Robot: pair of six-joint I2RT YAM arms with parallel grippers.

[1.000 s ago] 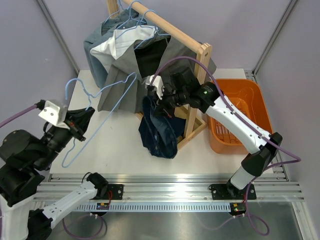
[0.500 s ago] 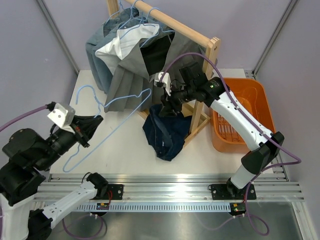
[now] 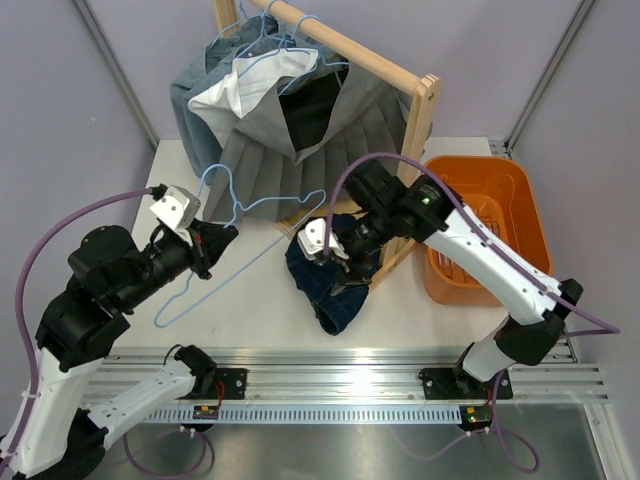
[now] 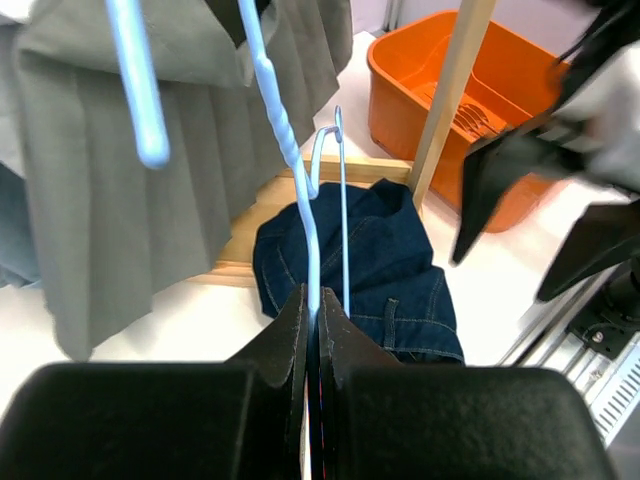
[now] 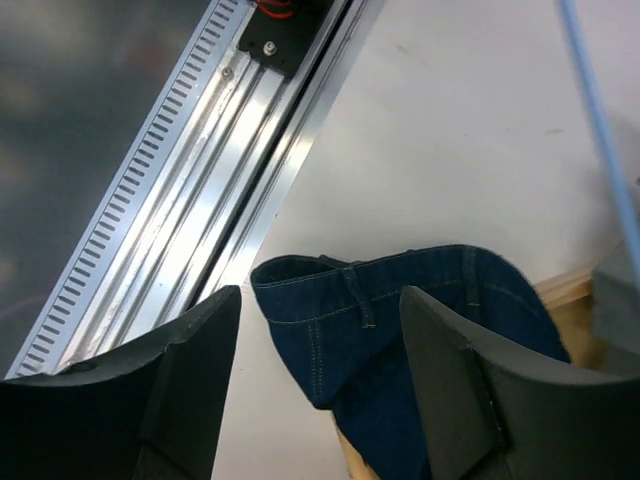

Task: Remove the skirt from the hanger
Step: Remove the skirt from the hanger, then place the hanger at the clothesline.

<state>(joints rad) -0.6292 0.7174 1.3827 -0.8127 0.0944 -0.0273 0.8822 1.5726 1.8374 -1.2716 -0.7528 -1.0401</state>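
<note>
lying crumpled on the white surface point(image 3: 250, 310): one dark blue denim skirt point(image 3: 325, 298), waistband and belt loops visible in the right wrist view, off the hanger and clear of it. rests at the foot of the wooden rack point(image 3: 415, 130), upper part over the rack's base bar, lower part spread on the surface toward the aluminium rail point(image 3: 330, 365).

one light-blue wire hanger point(image 4: 285, 140), bare, no garment on it. pinched at the wire by the left gripper point(image 3: 222, 238), jaws clenched tight on it, as seen in the left wrist view. held tilted in the air left of the skirt, hook up toward the rack, one long side slanting down toward the near left of the surface.

one right gripper point(image 5: 320, 370), released, jaws spread wide with nothing between them. hangs above the denim skirt, apart from it, fingers pointing down toward the cloth and the near edge.

on the rack's rail, bunched together on further light-blue hangers: one grey pleated garment point(image 3: 300, 170), hanging lowest and nearest the held hanger; one white garment point(image 3: 235, 95) above it; one blue-grey garment point(image 3: 195, 90) at the far left end. exact number of hangers on the rail not clear.

one orange basket point(image 3: 515, 190), right of the rack and just beside its base, slotted floor visible; contents, if any, cannot be made out.
</note>
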